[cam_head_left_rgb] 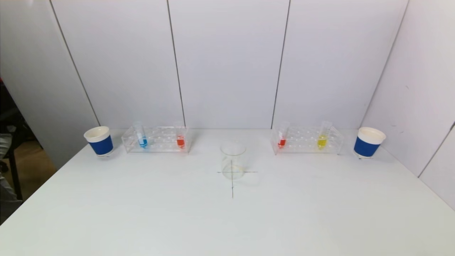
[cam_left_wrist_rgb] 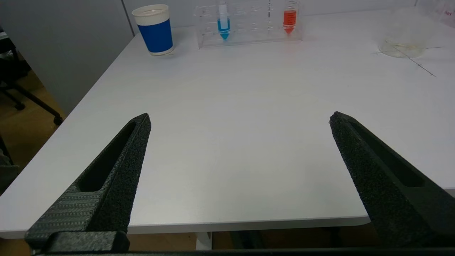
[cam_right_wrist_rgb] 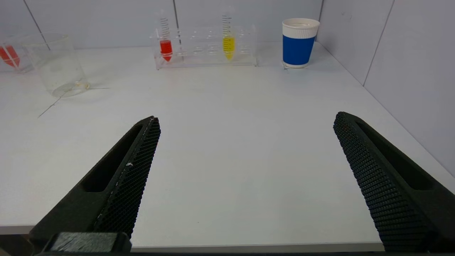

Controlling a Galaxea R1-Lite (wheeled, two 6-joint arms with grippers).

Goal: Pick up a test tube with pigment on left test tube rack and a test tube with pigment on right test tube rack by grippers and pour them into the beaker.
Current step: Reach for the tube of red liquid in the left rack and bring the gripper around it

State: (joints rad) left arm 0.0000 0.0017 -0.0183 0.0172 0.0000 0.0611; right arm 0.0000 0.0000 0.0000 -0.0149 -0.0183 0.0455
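My left gripper (cam_left_wrist_rgb: pixel 240 119) and right gripper (cam_right_wrist_rgb: pixel 247 119) hang wide and empty over the table's (cam_head_left_rgb: pixel 142 213) near edge, beaker (cam_head_left_rgb: pixel 233 160) well ahead

near table (cam_head_left_rgb: pixel 142 220): open | beaker (cam_head_left_rgb: pixel 233 160) mid-table, between left rack (cam_head_left_rgb: pixel 156 139) and right rack (cam_head_left_rgb: pixel 307 140)

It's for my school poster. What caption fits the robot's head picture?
Clear beaker on a white table, between two racks of coloured tubes, a blue cup at each end.
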